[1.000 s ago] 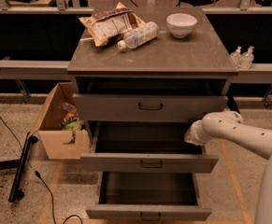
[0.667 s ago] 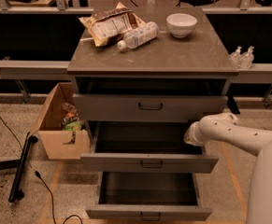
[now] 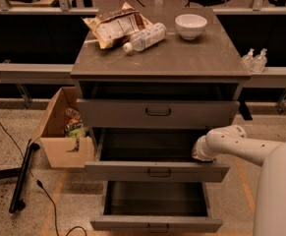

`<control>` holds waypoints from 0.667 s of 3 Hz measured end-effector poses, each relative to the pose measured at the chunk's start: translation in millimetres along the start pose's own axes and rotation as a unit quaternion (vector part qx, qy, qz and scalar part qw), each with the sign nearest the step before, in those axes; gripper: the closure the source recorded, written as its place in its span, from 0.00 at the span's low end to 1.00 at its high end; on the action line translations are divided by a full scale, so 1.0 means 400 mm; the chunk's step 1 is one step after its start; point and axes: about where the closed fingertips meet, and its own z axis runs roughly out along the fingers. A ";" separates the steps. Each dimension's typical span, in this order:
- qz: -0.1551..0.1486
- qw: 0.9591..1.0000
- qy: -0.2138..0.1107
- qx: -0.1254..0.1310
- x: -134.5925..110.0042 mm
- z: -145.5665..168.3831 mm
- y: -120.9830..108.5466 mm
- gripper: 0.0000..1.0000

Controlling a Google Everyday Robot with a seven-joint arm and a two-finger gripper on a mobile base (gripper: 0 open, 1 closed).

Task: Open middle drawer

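1. Hardly anything has changed since a second ago. The white arm (image 3: 245, 149) has nudged its tip a touch left and lower, and the middle drawer (image 3: 123, 172) sits right where it was.
2. Biggest thing here is the grey-brown cabinet (image 3: 182, 58). All three of its drawers are out to some degree: the top drawer (image 3: 113, 113) only a little, the bottom drawer (image 3: 132, 224) the farthest.
3. The arm comes in from the right. Its gripper (image 3: 200, 152) is down at the right side of the middle drawer's open cavity, and honestly I can't tell whether it's open, closed or holding anything.
4. The middle drawer is pulled well out, and its front with the black handle (image 3: 159, 172) sticks out past the top drawer.
5. A cardboard box (image 3: 59, 151) with some packets in it sits on the floor just left of the cabinet.
6. On top there's a white bowl (image 3: 190, 25) at the back right and a snack bag (image 3: 114, 27) at the back left. A plastic bottle (image 3: 145, 37) lies on its side against the bag.
7. Two small pump bottles (image 3: 254, 60) stand on the ledge to the right.
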 end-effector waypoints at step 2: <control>0.012 0.998 -0.008 -0.066 -0.010 0.034 0.103 1.00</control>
